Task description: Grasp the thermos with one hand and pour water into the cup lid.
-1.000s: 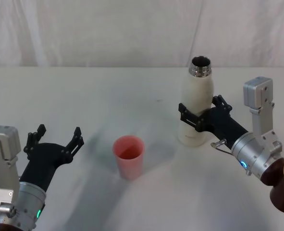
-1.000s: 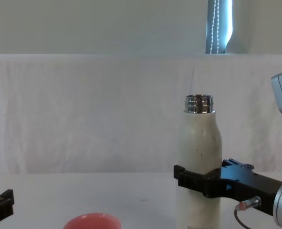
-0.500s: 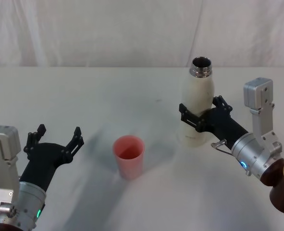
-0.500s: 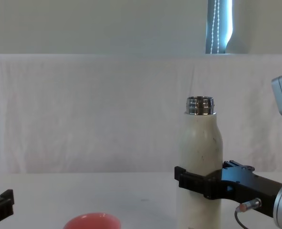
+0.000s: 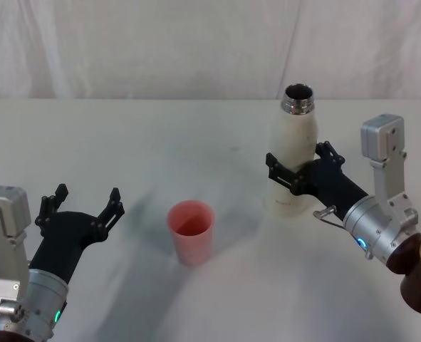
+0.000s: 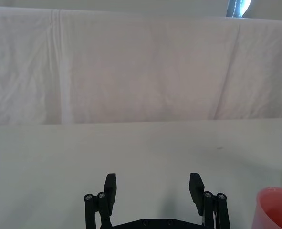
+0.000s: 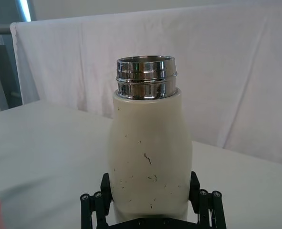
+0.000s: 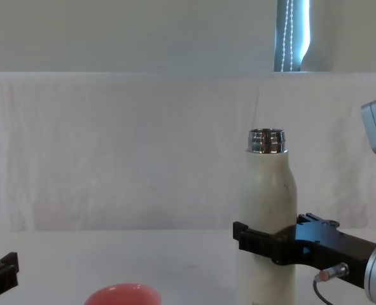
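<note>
right tool (image 5: pixel 290 176) clamped on thermos (image 5: pixel 290 160) mid-body, upright, right of frame center | cup lid (image 5: pixel 191 231) lower center on desk (image 5: pixel 160 142), well apart | left tool (image 5: pixel 82 206) wide open, empty, lower left | risk: smooth thermos slipping when tilted, overshooting small lid

Thermos (image 5: pixel 291 160) at the same height in the right end effector (image 5: pixel 293 177) as earlier.
</note>
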`<state>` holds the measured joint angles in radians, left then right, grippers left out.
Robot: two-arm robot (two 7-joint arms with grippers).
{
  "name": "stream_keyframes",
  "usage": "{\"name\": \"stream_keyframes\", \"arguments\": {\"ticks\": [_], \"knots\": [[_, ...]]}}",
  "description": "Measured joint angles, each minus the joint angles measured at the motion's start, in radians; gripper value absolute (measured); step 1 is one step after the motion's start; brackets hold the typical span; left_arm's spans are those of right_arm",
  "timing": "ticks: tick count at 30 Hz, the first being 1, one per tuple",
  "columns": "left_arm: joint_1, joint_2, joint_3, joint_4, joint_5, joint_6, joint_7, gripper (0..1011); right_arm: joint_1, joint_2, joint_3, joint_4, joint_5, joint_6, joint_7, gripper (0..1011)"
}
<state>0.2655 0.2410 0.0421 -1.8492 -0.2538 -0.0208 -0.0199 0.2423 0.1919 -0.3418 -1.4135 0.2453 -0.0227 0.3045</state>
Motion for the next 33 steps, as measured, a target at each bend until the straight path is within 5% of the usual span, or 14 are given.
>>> {"name": "stream_keyframes", "arguments": {"ticks": [33], "knots": [[0.000,0.000,0.000,0.000,0.000,0.000,0.000,1001,-0.013,0.001,0.003,-0.014,0.005,0.011,-0.005,1002]]}}
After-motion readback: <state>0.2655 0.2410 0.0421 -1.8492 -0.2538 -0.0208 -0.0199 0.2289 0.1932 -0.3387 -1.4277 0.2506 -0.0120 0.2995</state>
